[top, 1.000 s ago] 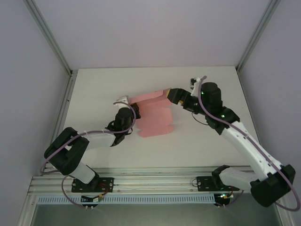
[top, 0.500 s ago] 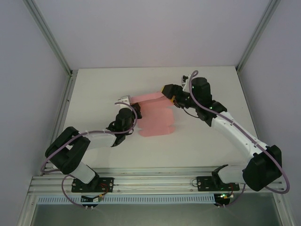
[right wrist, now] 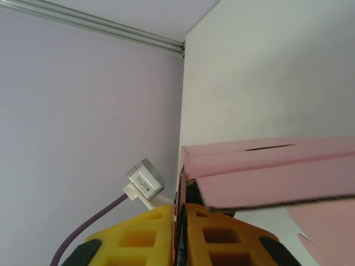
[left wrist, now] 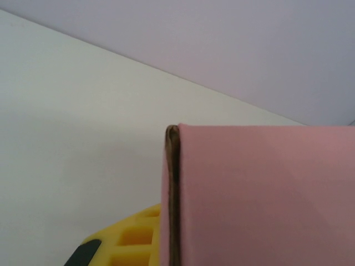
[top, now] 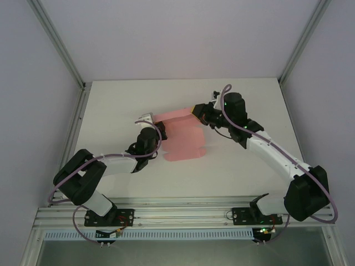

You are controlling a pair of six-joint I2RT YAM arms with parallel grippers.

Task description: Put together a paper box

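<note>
Right wrist view: the right gripper (right wrist: 181, 213) has its two yellow fingers (right wrist: 138, 238) pressed together on one end of the paper box (right wrist: 266, 166), a thin pink sheet whose edge enters the narrow seam between them. From this grip the sheet runs off to the right as a folded strip. Its upper panel carries a short dark slit, and another pink flap shows at lower right. Just left of the fingers sits the left arm's small silver wrist camera with a purple cable (right wrist: 94, 227) trailing downward. Behind are the white table (right wrist: 266, 72), a lilac wall (right wrist: 83, 111) and an aluminium rail (right wrist: 94, 22) near the top of the wall.

Left wrist view: the pink sheet stands close against the lens and covers the lower right of the frame, hiding most of the left gripper (left wrist: 152, 244). One yellow finger shows at the bottom, touching the sheet's folded left edge. These jaws are clenched on the sheet.

Top external view: the two grippers face each other across the middle of the table, each clamped on one end of a raised pink strip that spans between them. The rest of the sheet slopes down and lies flat on the table nearer the arm bases, between the two forearms, with rounded tabs along its near edge. The left forearm lies low, just beside the sheet's left edge. The right arm reaches in from the right side.
</note>
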